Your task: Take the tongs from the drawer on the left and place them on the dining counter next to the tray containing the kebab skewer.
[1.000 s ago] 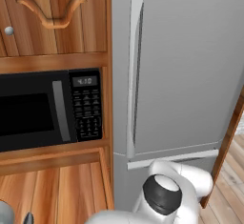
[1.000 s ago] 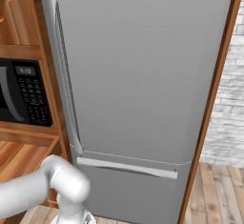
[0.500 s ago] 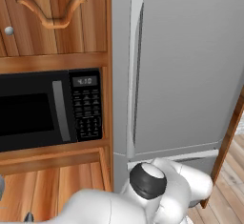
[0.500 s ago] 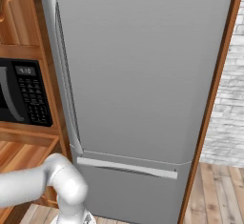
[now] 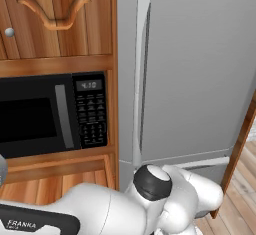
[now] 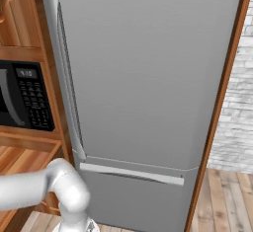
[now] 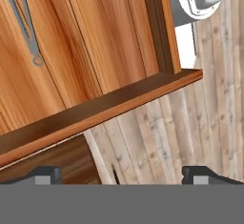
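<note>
One pair of tongs lies on the plank floor of the one open drawer, cut off at the hand view's upper left edge. The hand hovers above the drawer's front edge, fingers spread wide, holding nothing. Since a second ago, the arm's elbow has swung further left before the fridge.

microwave left of fridge, cabinet door above microwave, open drawer below hand camera, tongs lying in drawer toward its far corner, plank floor beyond drawer's front edge
</note>
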### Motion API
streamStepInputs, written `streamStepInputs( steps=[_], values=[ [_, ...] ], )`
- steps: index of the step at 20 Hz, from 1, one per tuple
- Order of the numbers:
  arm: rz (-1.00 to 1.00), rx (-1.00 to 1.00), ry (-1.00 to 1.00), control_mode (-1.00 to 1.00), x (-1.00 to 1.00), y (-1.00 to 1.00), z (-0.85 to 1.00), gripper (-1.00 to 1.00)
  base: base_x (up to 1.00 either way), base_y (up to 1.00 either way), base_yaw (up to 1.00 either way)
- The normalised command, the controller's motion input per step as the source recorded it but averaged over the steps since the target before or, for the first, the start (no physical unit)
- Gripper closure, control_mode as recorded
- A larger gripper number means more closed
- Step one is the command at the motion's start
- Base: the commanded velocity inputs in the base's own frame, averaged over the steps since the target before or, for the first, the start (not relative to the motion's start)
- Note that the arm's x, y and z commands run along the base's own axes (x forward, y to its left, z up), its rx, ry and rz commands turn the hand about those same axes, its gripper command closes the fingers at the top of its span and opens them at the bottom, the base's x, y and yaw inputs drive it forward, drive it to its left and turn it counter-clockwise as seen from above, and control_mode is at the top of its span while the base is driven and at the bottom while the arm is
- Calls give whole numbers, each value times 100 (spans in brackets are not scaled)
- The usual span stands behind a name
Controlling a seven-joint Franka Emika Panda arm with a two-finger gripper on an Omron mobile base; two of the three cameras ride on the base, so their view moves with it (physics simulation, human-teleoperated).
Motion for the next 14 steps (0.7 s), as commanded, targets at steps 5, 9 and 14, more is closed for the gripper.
streamStepInputs(
  steps=[5,9,14],
  values=[
    [7,14,0,-100,59,-100,-33,-100,0,0,0],
    [0,21,0,-100,67,-100,-1,-100,0,0,0],
    [-11,15,0,-100,36,-100,1,-100,0,0,0]
  ],
)
